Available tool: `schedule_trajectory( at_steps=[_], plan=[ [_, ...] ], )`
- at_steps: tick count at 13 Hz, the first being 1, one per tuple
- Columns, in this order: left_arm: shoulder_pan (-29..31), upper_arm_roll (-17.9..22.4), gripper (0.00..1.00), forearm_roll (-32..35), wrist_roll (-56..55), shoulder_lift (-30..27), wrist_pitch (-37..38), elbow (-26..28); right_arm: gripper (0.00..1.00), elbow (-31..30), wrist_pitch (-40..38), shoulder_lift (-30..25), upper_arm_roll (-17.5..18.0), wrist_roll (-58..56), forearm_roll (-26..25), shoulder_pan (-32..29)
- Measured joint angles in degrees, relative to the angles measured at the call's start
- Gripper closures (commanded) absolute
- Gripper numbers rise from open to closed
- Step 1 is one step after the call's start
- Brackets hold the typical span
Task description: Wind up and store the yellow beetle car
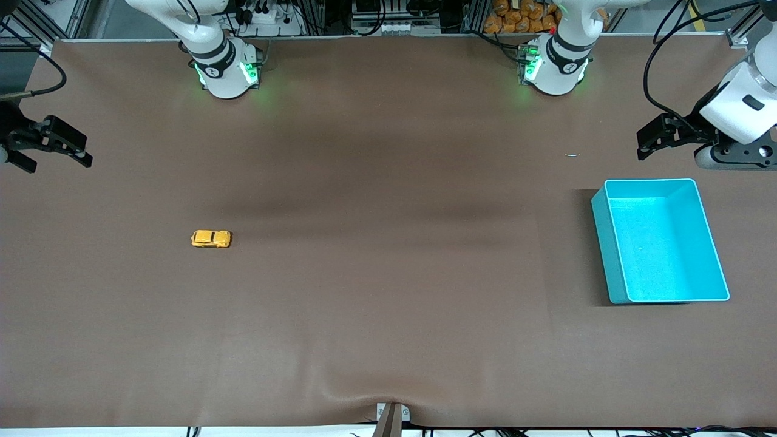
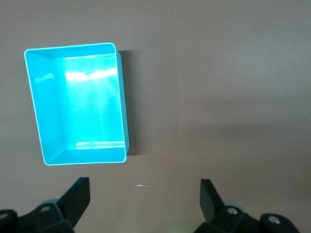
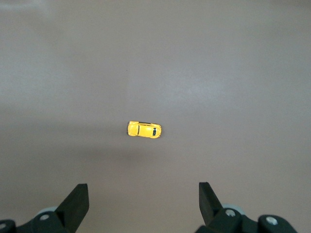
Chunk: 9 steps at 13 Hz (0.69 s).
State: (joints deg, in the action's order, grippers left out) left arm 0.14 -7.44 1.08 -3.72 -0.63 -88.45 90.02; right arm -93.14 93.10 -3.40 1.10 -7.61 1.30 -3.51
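- I am holding the right gripper (image 1: 57, 149) up over the right arm's end of the table (image 1: 388, 340), its fingers spread wide and carrying nothing; it is sitting well apart from the yellow beetle car (image 1: 211, 238).
- The yellow beetle car is lying on its wheels on the bare table, well apart from the turquoise bin (image 1: 661, 243) and toward the right arm's end from it; in the right wrist view the car (image 3: 144, 129) is showing centred ahead of the open fingers (image 3: 75, 204).
- The turquoise bin is standing empty at the left arm's end of the table.
- I am keeping the left gripper (image 1: 658, 136) waiting over the table beside the bin, fingers wide apart and empty; the left wrist view is looking down on the bin (image 2: 121, 102).
- My worry: the car is tiny and rounded, so a pinch off its middle could squirt it away or roll it on its wheels.
- Winding it by dragging could release early and send it running, and the long carry to the bin is giving a weak grip time to slip.
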Motion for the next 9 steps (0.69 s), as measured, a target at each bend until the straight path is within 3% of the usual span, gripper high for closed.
schedule_trajectory(
  at_steps=[9],
  plan=[
    [-0.10,-0.14,0.00,0.00,0.13,0.00,-0.23,-0.14,0.00,0.15,-1.99,0.00,-0.10,0.32,0.00,-0.24]
  ],
)
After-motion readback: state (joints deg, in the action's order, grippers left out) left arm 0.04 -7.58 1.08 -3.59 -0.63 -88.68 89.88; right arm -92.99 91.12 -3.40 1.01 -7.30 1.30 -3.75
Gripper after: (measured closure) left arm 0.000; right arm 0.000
